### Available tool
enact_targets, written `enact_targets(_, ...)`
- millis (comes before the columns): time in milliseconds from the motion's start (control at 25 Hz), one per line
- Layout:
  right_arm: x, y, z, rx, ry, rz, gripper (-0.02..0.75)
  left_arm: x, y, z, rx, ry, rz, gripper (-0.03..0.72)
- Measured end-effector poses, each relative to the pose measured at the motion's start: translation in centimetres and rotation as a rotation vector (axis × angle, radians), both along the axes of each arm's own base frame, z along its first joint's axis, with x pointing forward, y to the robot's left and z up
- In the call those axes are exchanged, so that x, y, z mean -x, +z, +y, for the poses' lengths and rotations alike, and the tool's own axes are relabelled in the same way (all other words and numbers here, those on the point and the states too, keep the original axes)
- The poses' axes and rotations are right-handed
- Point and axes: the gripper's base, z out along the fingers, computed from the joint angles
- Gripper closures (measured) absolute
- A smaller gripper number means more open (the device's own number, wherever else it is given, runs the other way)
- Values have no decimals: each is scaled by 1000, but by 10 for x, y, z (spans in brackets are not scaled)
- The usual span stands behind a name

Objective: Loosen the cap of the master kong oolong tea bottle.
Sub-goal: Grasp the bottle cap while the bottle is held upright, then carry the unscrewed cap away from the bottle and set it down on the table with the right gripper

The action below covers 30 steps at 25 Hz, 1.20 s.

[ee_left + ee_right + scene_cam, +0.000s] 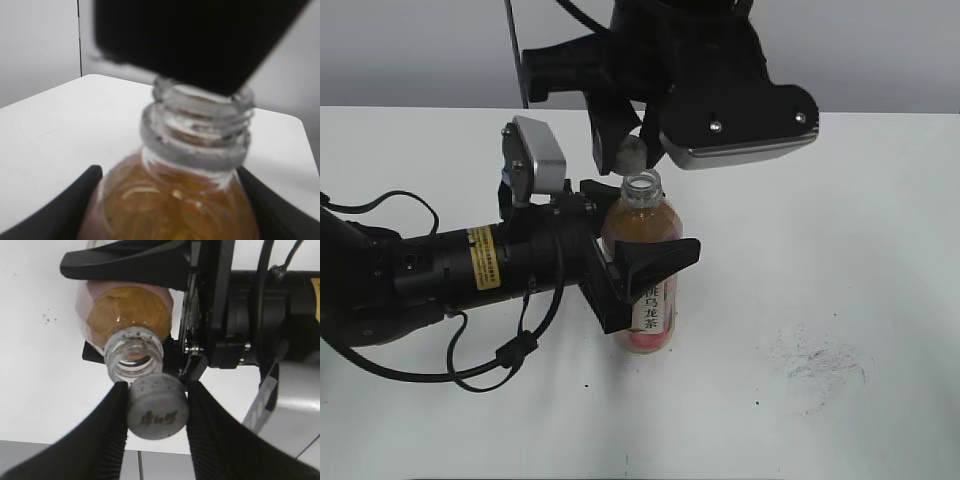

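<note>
The cap [157,406] was already off, pinched in the right gripper [156,412] just above the neck. The left gripper [645,280] apparently clamped the master kong oolong tea bottle [645,262] upright; loosening looked done.

We see bright, even light and soft shadows; between the left fingers, the slim clear plastic amber-tea bottle [192,165] blurs at close range.

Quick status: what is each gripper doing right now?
Left gripper: shut on the master kong oolong tea bottle, gripping its body.
Right gripper: shut on the cap, lifted off the neck.
</note>
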Motion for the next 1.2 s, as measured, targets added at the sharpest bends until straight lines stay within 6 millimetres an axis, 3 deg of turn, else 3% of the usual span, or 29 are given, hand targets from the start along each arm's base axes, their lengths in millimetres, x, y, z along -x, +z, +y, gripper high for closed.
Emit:
enact_targets(160,-3,0,-2,3,-116,2,467,0,0,0,1,-1,0,241)
enact_targets(280,-13,0,-13,-8,-354,10,467,0,0,0,0,-1,0,241)
enact_targets(560,-61,-8,-78,-127,-1131,105,467,0,0,0,1,-1,-1,241)
enact_targets(760,-75,-44,-130,-123,-1661,218,467,0,0,0,1,-1,-1,241)
enact_targets(840,-73,-60,-142,-111,-1846,267,467,0,0,0,1,-1,-1,241)
enact_targets(1000,-68,-91,-150,-79,-2164,398,467,0,0,0,1,-1,-1,241)
enact_targets(1200,-67,-144,-150,-27,-2532,432,467,0,0,0,1,0,0,241)
